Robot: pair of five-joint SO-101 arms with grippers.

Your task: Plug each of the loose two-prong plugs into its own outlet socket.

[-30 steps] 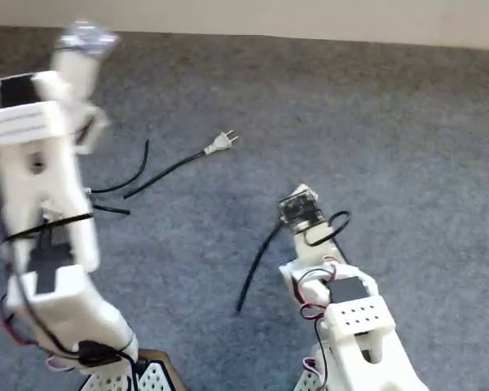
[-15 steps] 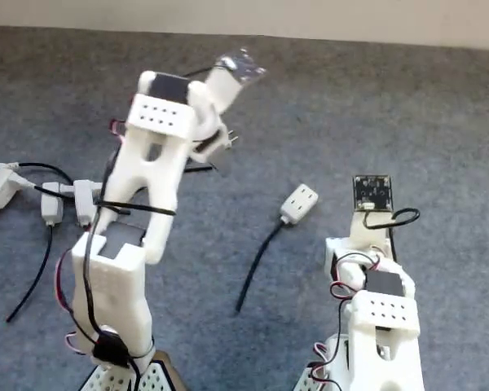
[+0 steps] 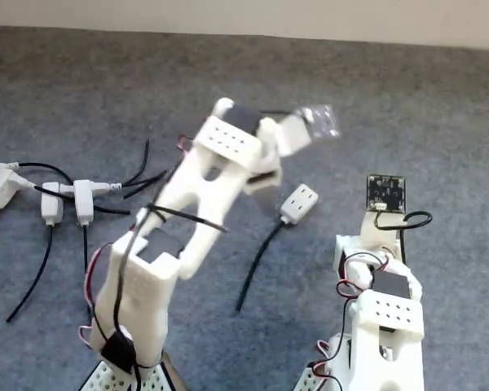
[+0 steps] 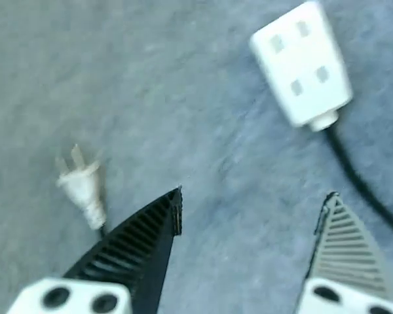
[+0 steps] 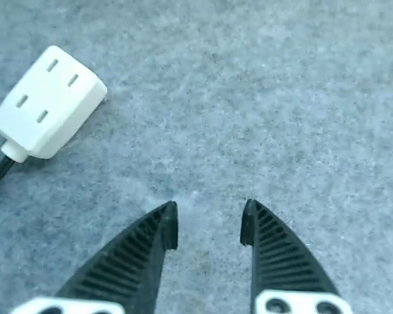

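Step in hand, as I judge it: moving the left claw toward the socket block to pick it, with nothing gripped yet.

Left claw is wide open and empty, hanging over the grey bench near its middle. The two-prong plug lies flat on the bench just beside the claw's dark finger, outside the gap, with its prongs pointing away from the claw. The white outlet socket block sits near the bench middle, apart from the plug, slots face up. Its black cord trails toward the near edge.

Right claw is partly open and empty, over bare bench near the socket block but not touching it.

Toward the left edge there are more white cord-end pieces. I can't tell whether they are plugs or sockets, or whether they are mated. Loose black cord ends lie nearby.

Next move probably calls for:
- Shift the left claw sideways so the socket block sits between the fingers, then drop and close on it.
- Bring the plug and the socket block together and line the prongs up with one slot pair.
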